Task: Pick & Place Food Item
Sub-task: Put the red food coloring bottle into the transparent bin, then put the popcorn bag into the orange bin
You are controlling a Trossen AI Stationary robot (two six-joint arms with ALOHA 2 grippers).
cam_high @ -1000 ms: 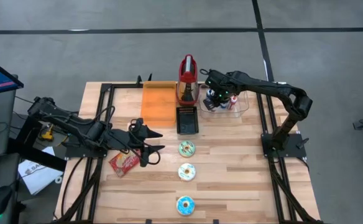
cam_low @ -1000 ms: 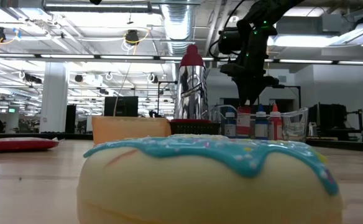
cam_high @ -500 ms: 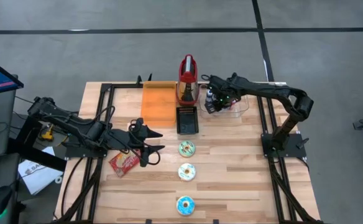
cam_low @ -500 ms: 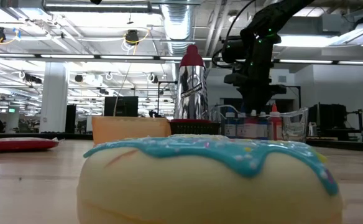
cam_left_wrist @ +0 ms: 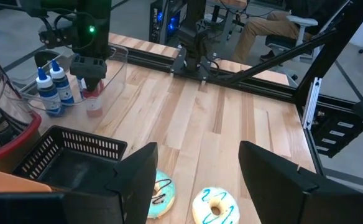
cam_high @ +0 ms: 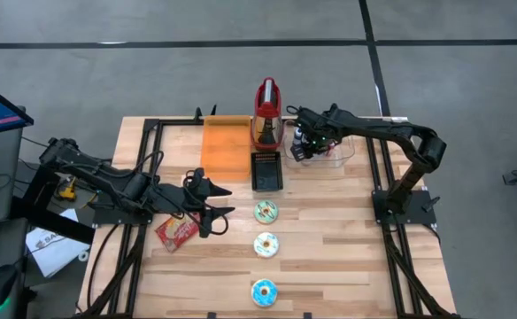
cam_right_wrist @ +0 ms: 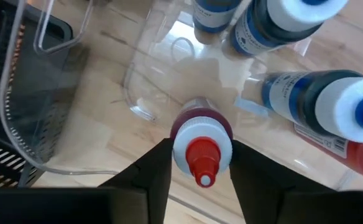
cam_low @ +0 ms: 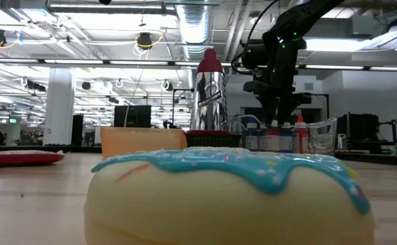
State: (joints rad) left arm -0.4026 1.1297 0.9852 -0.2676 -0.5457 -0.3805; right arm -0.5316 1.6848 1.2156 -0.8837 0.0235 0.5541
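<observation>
The food item, a flat red snack packet (cam_high: 176, 232), lies on the table near the left side. My left gripper (cam_high: 221, 210) hovers open just right of it, touching nothing. My right gripper (cam_high: 303, 149) reaches down into a clear container (cam_high: 340, 152) at the far right. There it is part open around a small bottle with a red nozzle (cam_right_wrist: 201, 152). That bottle also shows in the left wrist view (cam_left_wrist: 93, 101). My right gripper has the bottle's white collar (cam_right_wrist: 179, 140), just under the red nozzle, between its two fingers. The fingers come from above and point down. The bottle stands upright, its base low in the clear container.
Blue-capped bottles (cam_right_wrist: 306, 106) stand close beside the red-nozzled one in the container. A black basket (cam_high: 266, 170), a red and silver appliance (cam_high: 268, 111) and an orange board (cam_high: 226, 146) fill the far middle. Three iced doughnuts (cam_high: 266, 245) lie in a row down the table's middle.
My right gripper has sunk into the clear container among the bottles and then kept still.
</observation>
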